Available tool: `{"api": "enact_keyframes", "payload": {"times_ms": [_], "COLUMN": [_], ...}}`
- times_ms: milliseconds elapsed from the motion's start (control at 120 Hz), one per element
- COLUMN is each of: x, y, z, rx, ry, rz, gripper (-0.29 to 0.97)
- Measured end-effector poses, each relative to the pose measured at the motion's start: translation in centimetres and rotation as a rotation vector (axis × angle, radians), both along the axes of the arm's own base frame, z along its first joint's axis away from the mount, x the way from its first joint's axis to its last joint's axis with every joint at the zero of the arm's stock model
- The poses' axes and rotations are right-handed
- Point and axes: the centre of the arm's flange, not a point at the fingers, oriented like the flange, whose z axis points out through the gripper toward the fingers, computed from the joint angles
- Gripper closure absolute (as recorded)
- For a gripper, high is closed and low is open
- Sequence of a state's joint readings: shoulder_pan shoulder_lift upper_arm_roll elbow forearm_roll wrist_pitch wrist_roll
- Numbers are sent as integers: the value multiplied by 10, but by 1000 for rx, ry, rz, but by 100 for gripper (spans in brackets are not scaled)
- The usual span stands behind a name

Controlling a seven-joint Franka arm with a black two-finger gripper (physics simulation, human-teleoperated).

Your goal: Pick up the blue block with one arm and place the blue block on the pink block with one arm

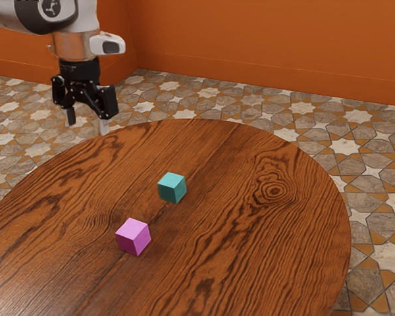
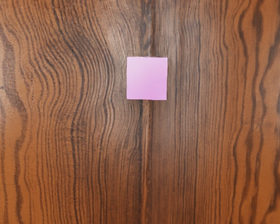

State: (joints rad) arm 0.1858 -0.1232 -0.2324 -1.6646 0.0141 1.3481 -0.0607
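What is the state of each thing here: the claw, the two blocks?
Claw: open, empty, raised well above the table.
Blue block: resting flat on the table, not held, touching no other block.
Pink block: resting flat on the table, nothing on top of it.

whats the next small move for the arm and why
Probably carry the gripper toward the exterior view's right until it is above the blue block, before any descent. The gripper is open, holds nothing and hangs high over the table. The blue block sits free on the wood, apart from the pink block, which is what the wrist view looks down on.
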Motion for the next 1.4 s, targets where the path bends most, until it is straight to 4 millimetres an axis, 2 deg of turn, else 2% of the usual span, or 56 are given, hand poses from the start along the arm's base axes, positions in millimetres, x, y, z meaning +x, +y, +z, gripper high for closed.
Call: {"api": "enact_keyframes", "payload": {"times_ms": [117, 183, 275, 317, 433, 500, 567, 700, 833, 1000, 1167, 1300, 1400], "x": [15, 17, 26, 38, 73, 82, 87, 111, 132, 148, 184, 191, 196], "y": [-4, -25, -41, -45, -51, -50, -38, 4, 4, 16, 24, 26, 26], "z": [11, 23, 22, 10, -43, -80, -113, -174, -219, -258, -285, -309, -316], "rx": [-16, -20, 10, 22, 27, 20, 13, -2, -19, -41, -69, -92, -101], "ry": [-121, -180, -215, -207, -199, -191, -188, -180, -190, -212, -258, -260, -270], "rz": [-9, -41, -51, -49, -24, 1, 47, 159, 178, 196, 156, 133, 110], "gripper": [0, 0, 0, 0, 0, 0, 0, 0, 0, 0, 0, 0, 0]}}
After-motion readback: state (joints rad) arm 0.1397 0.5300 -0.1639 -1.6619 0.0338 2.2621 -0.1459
